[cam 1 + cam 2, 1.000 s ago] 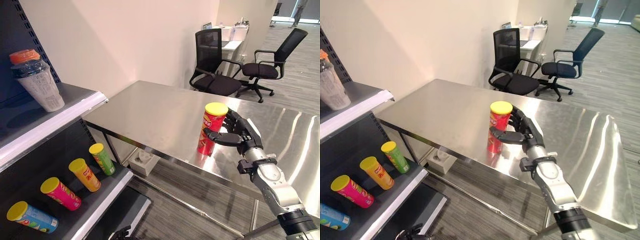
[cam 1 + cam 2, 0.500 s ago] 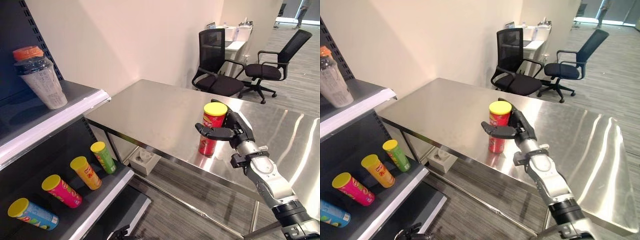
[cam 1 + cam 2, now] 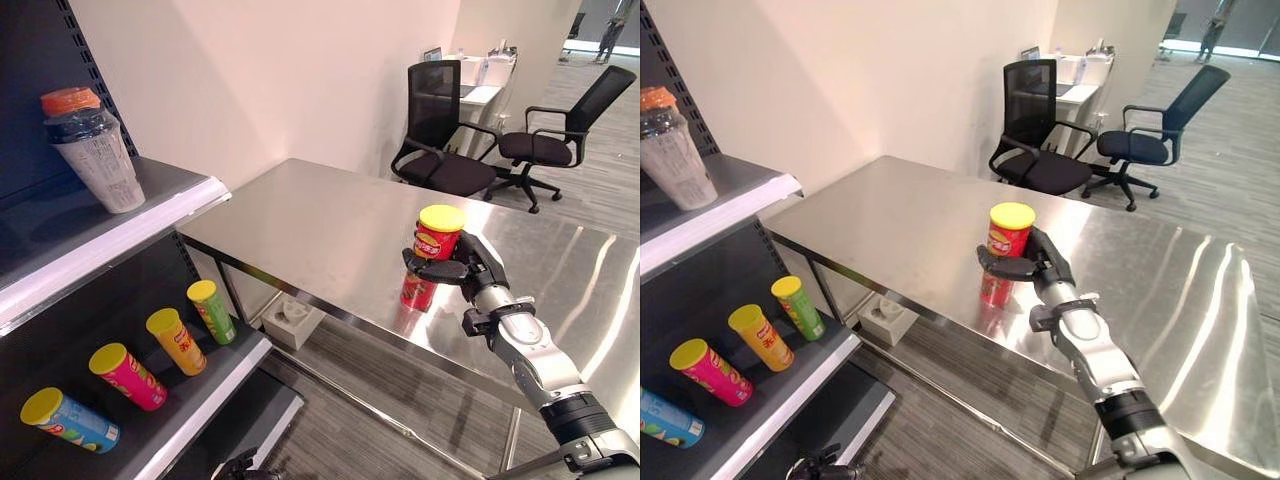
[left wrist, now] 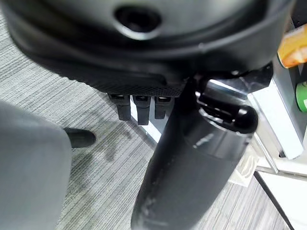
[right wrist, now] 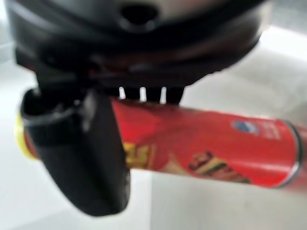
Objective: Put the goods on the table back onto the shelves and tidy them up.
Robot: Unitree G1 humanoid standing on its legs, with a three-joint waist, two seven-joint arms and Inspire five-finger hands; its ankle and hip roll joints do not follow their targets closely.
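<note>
Right wrist view: fingers [image 5: 144,93] and thumb wrap the red can [image 5: 201,143] (upright on table [image 3: 300,230]).

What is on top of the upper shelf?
On the upper shelf stands one clear bottle with an orange cap, upright. Its contents cannot be made out. The view cuts off the shelf's far end.

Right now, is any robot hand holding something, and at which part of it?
Yes. The right robot hand holds the red can around its middle. The left robot hand holds nothing.
</note>
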